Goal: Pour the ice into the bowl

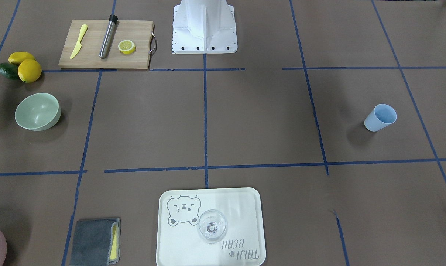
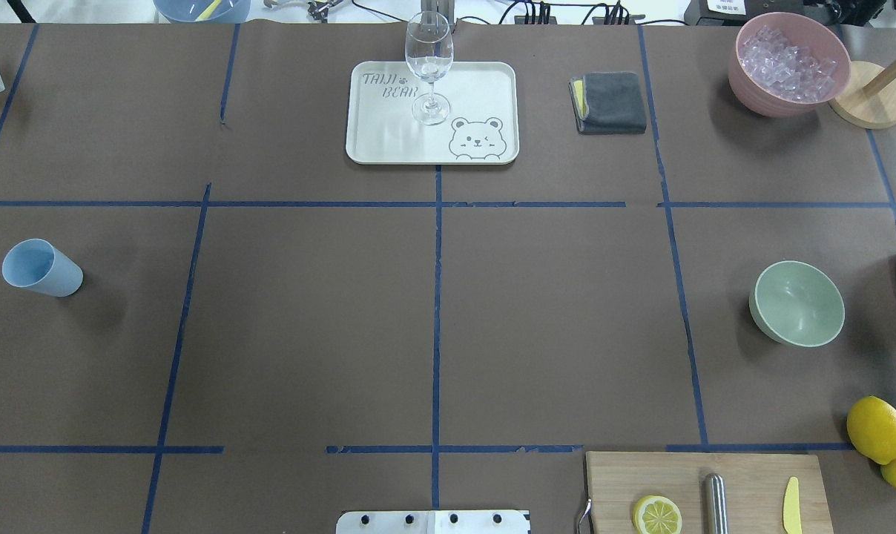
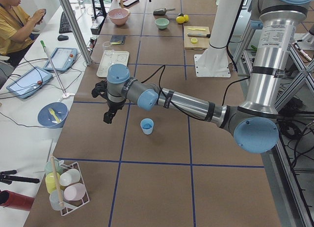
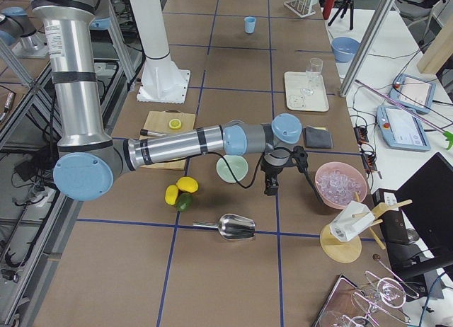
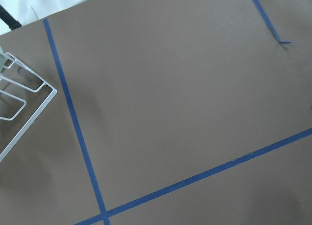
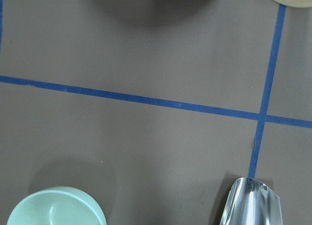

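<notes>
The sage-green bowl stands empty at the table's right side; it also shows in the front view, the right side view and at the bottom left of the right wrist view. The ice lies piled in a pink container at the far right corner. My right gripper hangs above the table between the bowl and the pink container; it is wide open. My left gripper hovers near a light blue cup; it is wide open too.
A metal scoop lies on the table near the right gripper and shows in the right wrist view. Lemons, a cutting board, a grey cloth and a tray with a stemmed glass are around.
</notes>
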